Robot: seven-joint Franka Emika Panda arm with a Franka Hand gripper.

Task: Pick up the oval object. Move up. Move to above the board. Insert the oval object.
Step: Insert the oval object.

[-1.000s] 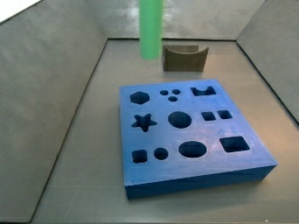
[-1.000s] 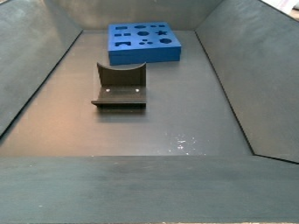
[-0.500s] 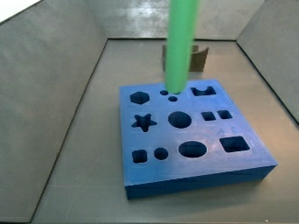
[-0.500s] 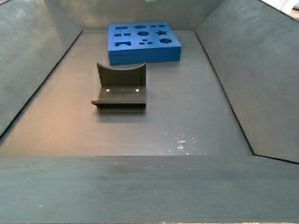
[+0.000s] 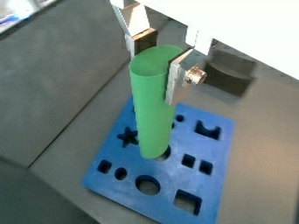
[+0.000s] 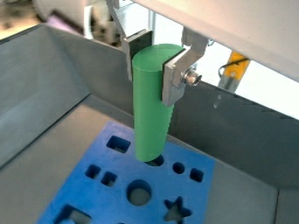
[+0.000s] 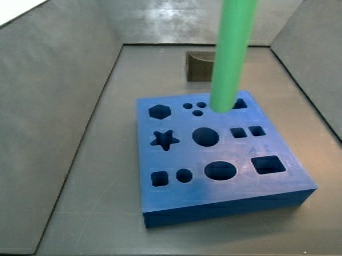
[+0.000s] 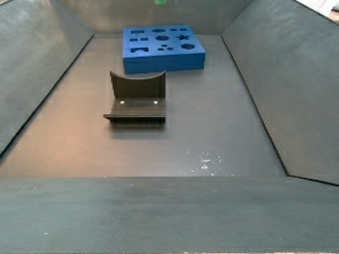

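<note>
The oval object (image 5: 149, 109) is a long bright green peg, held upright by its top between the silver fingers of my gripper (image 5: 158, 61), which is shut on it. Both wrist views show this grip, with the gripper (image 6: 155, 57) and the peg (image 6: 151, 109) high over the board (image 6: 111, 162). The board (image 7: 183, 160) is a thick blue slab with several shaped holes. In a side view the peg (image 7: 234, 50) hangs with its lower end over the board's far right part, apart from the surface. The gripper itself is above that view's edge.
The dark fixture (image 7: 201, 65) stands on the floor just beyond the board (image 8: 166, 63), and also shows as the fixture (image 8: 137, 99) and the fixture (image 5: 228, 74). Grey sloped walls (image 7: 67, 120) close the floor in on all sides.
The green peg has travelled from left of the fixture to over the board, then shifted right across the board's far edge. The board and fixture have not moved.
</note>
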